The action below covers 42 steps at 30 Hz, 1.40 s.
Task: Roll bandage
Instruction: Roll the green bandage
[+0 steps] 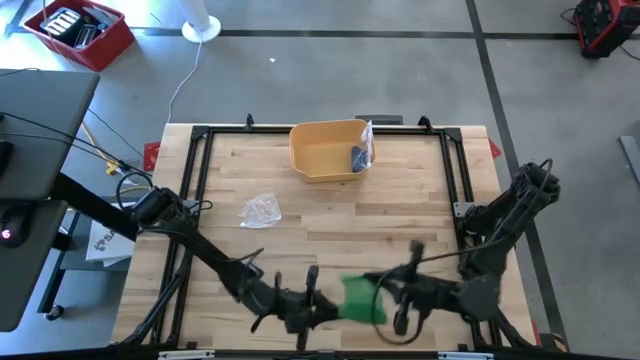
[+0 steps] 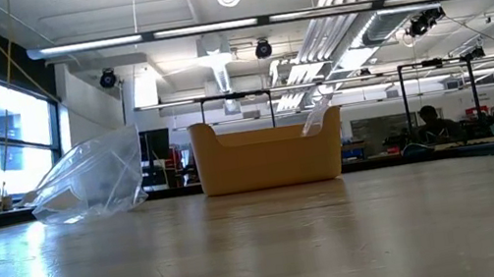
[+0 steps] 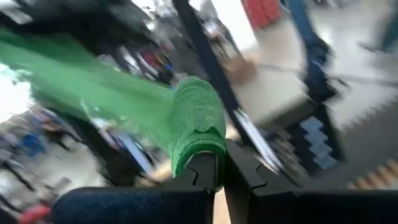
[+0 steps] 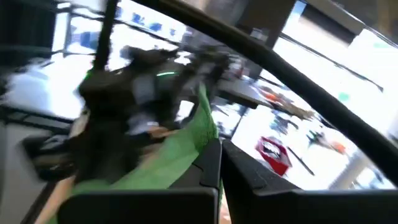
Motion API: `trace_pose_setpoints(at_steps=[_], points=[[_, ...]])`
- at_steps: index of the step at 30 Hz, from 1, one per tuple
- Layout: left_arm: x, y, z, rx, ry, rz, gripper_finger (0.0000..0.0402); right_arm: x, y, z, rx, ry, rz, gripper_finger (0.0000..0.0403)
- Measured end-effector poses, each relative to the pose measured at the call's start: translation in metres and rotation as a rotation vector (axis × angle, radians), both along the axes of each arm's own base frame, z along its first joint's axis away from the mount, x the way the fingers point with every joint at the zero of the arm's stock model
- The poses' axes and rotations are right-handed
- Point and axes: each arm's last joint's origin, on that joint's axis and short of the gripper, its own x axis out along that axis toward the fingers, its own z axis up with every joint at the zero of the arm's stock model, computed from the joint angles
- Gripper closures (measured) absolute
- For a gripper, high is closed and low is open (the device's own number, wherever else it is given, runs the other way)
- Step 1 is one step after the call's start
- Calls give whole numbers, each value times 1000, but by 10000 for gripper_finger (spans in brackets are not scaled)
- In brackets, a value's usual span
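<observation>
A green bandage hangs above the table's near edge, between my two grippers. In the left wrist view it is a rolled end with a flat strip running off from it. My left gripper comes in level from the left and is shut on the bandage. My right gripper comes in level from the right and is also shut on it. The low view shows neither gripper nor the bandage. My left gripper pinches the lower edge of the bandage's rolled end between its two fingers. It comes in level from the table's left. The roll stands up past the fingertips, clear of the table. My right gripper pinches the bandage's flat strip between its two fingers, level from the table's right. The strip runs from the fingers toward the left arm, clear of the table. How many layers it has I cannot tell.
A yellow bin stands at the table's far middle, with a blue item and a clear wrapper in its right end. A crumpled clear plastic bag lies left of centre. A black frame runs round the tabletop.
</observation>
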Motion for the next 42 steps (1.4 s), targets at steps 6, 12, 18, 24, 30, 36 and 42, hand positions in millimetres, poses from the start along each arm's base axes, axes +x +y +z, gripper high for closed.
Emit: trace_pose_setpoints(at_steps=[6, 12, 18, 24, 30, 36, 42], points=[[-15, -18, -21, -14, 202, -56, 398, -22, -30, 23, 162, -20, -71, 403], [-18, -16, -34, -52, 322, 24, 399, -18, -45, 26, 251, 31, 110, 403], [-7, 8, -47, -210, 428, 151, 400, -5, -39, 0, 274, 205, 214, 403], [2, 52, -76, -502, 523, 246, 400, 11, -22, -48, 235, 408, 164, 373], [-1, 68, -85, -717, 499, 208, 400, 29, -3, -93, 181, 548, 176, 275], [-3, 72, -91, -849, 498, 227, 400, 52, -4, -135, 176, 630, 74, 191], [-3, 72, -89, -906, 485, 228, 397, 70, -12, -168, 154, 695, -8, 176]])
